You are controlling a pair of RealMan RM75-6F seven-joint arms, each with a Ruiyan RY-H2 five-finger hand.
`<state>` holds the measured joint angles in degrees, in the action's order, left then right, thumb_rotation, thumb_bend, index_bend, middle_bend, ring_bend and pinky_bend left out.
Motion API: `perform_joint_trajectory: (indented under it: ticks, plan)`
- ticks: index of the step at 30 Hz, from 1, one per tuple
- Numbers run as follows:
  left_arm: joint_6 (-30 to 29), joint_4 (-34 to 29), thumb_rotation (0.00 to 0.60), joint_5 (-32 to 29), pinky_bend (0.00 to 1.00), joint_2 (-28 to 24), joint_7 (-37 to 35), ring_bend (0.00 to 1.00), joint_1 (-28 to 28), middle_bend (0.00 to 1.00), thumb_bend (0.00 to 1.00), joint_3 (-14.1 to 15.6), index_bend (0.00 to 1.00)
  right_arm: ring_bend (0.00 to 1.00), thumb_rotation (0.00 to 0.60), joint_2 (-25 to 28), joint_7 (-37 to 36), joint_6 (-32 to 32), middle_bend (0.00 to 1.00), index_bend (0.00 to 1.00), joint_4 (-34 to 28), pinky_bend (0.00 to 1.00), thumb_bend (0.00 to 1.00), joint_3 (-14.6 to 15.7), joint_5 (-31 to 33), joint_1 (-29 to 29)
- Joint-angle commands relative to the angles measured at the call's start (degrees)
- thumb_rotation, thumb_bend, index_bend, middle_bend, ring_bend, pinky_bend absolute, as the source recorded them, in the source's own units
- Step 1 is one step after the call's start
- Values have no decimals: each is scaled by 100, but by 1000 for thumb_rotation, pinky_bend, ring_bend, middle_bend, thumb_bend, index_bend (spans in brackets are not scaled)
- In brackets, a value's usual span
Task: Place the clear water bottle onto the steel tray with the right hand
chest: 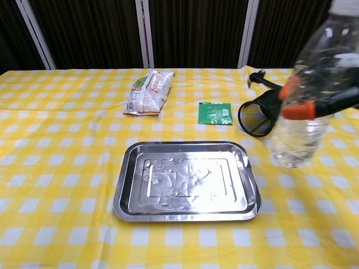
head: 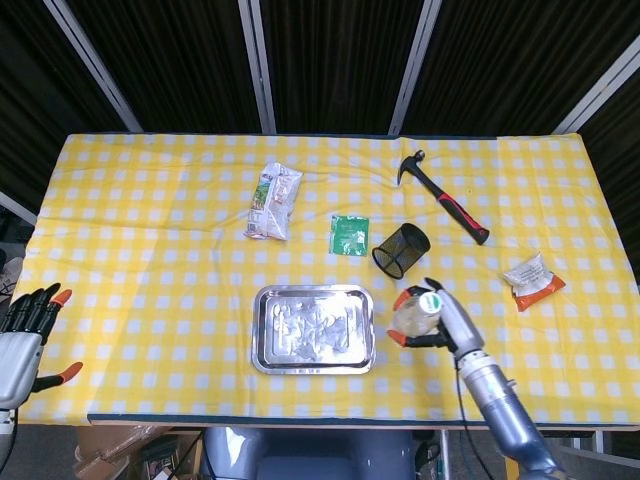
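Currently the clear bottle (head: 414, 316) is held upright by the right hand (head: 436, 322), fingers wrapped round its body, orange fingertips (chest: 297, 110) seen across the front in the chest view. Bottle is to the right of the steel tray (head: 313, 329), just beside its right edge, not on it; whether its base touches the worktop (head: 150, 240) or hangs a bit above can't be told. Some water is seen in the lower part of the bottle (chest: 305, 101); white cap w/ green mark is seen from the head view. Tray (chest: 187, 180) lies flat near the front edge of the worktop, nothing in it.

Left hand (head: 24, 335) is seen at the far left, over the worktop edge, fingers spread, nothing held.

Behind the bottle a black mesh cup (head: 401, 249) lies on its side, mouth toward the front. A green packet (head: 349, 235) lies just left of the cup. A snack bag (head: 273, 202) lies further left and back. A hammer (head: 445, 196) w/ red-black handle lies at back right. Another small packet (head: 532, 279) lies near the right edge.
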<state>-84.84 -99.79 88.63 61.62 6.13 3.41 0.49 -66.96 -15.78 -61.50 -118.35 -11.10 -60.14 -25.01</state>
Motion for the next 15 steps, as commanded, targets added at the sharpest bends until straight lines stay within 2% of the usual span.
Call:
perform_joint_trajectory:
  ticks: [1,5,10,15]
  plan:
    - [13,-28,600,5,0,35,75,0,4,0,167,12,57,556,592,608,-1026,179,954,1000,419,11,1000,205,-725,483]
    - [22,-47,600,18,0,60,141,0,12,0,167,18,57,556,594,635,-1396,315,954,1000,596,11,1000,262,-1027,521]
    - [36,-47,600,16,0,66,145,0,21,0,167,18,57,556,593,369,-1356,426,954,1000,628,11,1000,282,-1222,408]
    - [49,-9,600,-5,0,13,-14,0,37,0,167,-2,57,555,592,-792,-493,392,954,1000,595,11,1000,89,-909,-31]
